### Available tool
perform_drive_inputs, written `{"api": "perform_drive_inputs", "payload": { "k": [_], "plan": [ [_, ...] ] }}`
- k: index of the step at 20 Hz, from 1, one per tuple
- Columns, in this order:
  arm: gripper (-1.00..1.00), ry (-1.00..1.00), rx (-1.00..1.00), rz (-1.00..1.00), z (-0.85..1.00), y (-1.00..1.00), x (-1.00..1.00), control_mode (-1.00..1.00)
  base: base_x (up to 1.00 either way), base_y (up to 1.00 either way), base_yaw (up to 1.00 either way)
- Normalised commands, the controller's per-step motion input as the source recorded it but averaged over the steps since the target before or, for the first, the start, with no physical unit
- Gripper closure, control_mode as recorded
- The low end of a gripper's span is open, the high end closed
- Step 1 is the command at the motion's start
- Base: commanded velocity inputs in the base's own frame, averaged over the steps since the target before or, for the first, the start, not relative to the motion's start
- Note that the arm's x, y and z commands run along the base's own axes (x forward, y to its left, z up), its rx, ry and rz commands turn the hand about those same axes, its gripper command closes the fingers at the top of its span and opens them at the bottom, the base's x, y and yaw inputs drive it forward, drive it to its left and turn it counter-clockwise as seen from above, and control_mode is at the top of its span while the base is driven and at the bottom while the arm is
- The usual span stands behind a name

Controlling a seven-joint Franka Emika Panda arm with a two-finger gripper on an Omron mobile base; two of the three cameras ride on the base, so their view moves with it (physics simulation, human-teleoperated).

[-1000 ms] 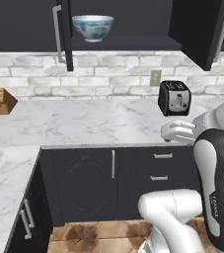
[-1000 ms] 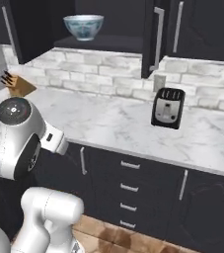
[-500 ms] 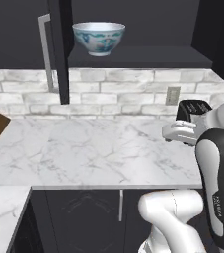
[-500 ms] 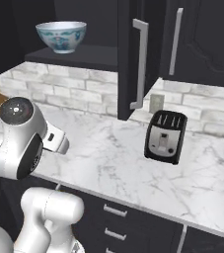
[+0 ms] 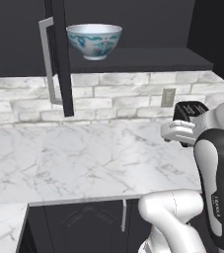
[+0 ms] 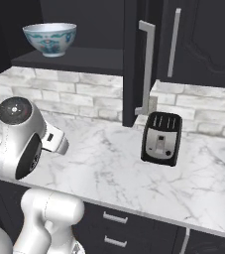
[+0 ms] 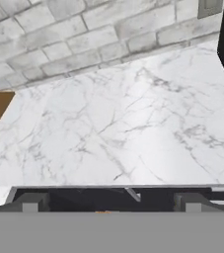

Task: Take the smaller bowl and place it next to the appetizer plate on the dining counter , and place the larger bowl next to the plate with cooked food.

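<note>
I'm early in the job, nothing placed yet. L to R: open cabinet door (image 5: pixel 59 59), then the larger bowl (image 5: pixel 94 41) upright near the front edge of the cabinet shelf (image 5: pixel 143 55), untouched; toaster (image 6: pixel 161 138) toward the worktop's (image 5: pixel 84 163) back edge. Gripper (image 7: pixel 111 200) low over the worktop's front edge, holding nothing; can't tell jaw gap. Both bowls left to do, I reckon.

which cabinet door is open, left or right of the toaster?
Both: the left door swings out edge-on beside the shelf holding the bowl. The right door, above the toaster, is swung open too.
</note>
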Motion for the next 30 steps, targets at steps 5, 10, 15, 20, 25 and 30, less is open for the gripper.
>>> {"api": "perform_drive_inputs", "payload": {
  "k": [5, 10, 15, 20, 25, 30],
  "plan": [
    [-1.0, 0.0, 0.0, 0.0, 0.0, 0.0, 0.0, 1.0, 0.08, 0.07, -0.02],
    [-1.0, 0.0, 0.0, 0.0, 0.0, 0.0, 0.0, 1.0, 0.0, 0.0, 0.0],
    [-1.0, -0.02, 0.0, 0.0, 0.0, 0.0, -0.04, -1.0, 0.0, 0.0, 0.0],
    [-1.0, -0.64, -0.02, 0.04, 0.57, 0.2, -0.51, -1.0, 0.0, 0.0, 0.0],
    [-1.0, -0.37, -0.1, 0.0, 1.0, 0.41, -0.07, -1.0, 0.0, 0.0, 0.0],
    [-1.0, 0.07, 0.04, -0.01, 0.39, -0.05, 0.6, -1.0, 0.0, 0.0, 0.0]
  ]
}}
